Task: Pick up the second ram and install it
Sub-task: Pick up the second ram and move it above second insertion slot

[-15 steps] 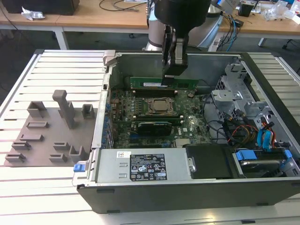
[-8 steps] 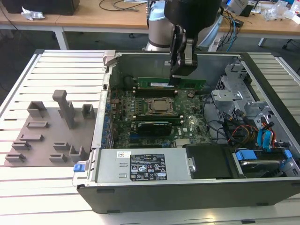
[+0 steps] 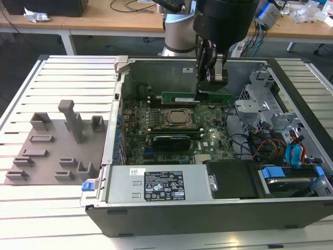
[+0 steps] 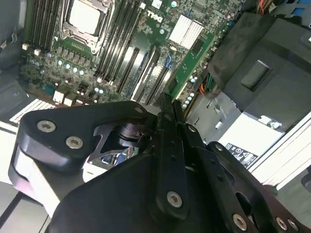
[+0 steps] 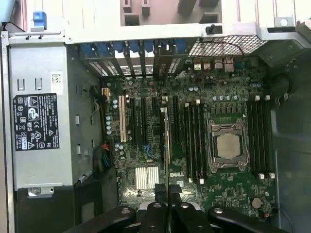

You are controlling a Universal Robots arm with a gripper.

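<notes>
Gripper pinches the second ram: 2 fingers pressed together on the green stick, gripping it near its middle. The stick is level and on edge inside the open computer case, over the motherboard, on the near side of the CPU socket. Cannot tell if it touches a slot. In the first wrist view its thin edge runs alongside the empty memory slots. Power supply sits at the near side of the case. Grey holder blocks stand on the slatted table at the exterior view's left.
</notes>
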